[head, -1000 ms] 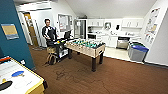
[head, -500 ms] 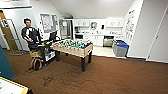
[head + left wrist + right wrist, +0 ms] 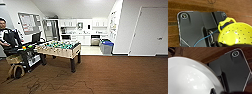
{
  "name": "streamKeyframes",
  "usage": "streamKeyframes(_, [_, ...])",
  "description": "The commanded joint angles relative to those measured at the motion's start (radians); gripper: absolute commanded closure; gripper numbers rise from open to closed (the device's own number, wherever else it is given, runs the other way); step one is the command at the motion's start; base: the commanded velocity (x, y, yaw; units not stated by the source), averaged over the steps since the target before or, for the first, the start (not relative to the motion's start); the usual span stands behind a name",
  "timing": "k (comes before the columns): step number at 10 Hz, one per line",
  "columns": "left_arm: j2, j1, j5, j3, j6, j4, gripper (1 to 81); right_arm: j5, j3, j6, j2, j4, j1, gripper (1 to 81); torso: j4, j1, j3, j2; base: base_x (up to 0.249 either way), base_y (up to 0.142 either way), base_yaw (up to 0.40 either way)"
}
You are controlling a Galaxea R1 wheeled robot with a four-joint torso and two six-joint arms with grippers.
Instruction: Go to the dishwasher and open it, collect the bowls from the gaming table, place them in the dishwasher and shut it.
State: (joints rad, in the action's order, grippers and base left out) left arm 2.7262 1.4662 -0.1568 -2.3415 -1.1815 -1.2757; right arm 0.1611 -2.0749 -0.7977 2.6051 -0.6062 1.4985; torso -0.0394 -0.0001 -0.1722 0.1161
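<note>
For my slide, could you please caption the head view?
Wooden table-football table on brown floor, white kitchenette with steel-fronted dishwasher beyond, standing person at left.

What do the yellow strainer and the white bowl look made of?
Yellow strainer: likely plastic, an even bright colour with soft glossy highlights, a moulded loop handle and punched holes. White bowl: glossy, smooth, with sharp reflections; could be glazed ceramic or hard plastic, can't tell which.

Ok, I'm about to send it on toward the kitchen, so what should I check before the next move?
1. Way past the football table, on its right: ok.
2. Person standing left, off that way: ok.
3. Blue bin by the kitchen entrance leaves room: cannot tell.
4. Dishwasher door open: no.
5. Yellow perforated bowl held securely: cannot tell.
6. White bowl held securely: cannot tell.
</note>
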Motion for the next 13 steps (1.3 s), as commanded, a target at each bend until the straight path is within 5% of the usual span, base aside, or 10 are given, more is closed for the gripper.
streamKeyframes(1, [-0.020,-0.051,0.019,0.008,-0.001,-0.005,81.1,-0.003,0.023,0.003,-0.014,-0.029,-0.051,81.1,0.000,0.000,0.000,0.000,0.000,-0.243,0.000])
streamKeyframes(3, [-0.022,-0.051,0.017,0.008,-0.001,-0.004,81.1,-0.003,0.023,0.003,-0.014,-0.030,-0.053,81.1,0.000,0.000,0.000,0.000,0.000,-0.138,0.000])
streamKeyframes(13, [-0.025,-0.051,-0.004,0.008,-0.001,-0.010,81.1,-0.003,0.023,0.003,-0.014,-0.030,-0.053,81.1,0.000,0.000,0.000,0.001,0.025,0.000,0.000])
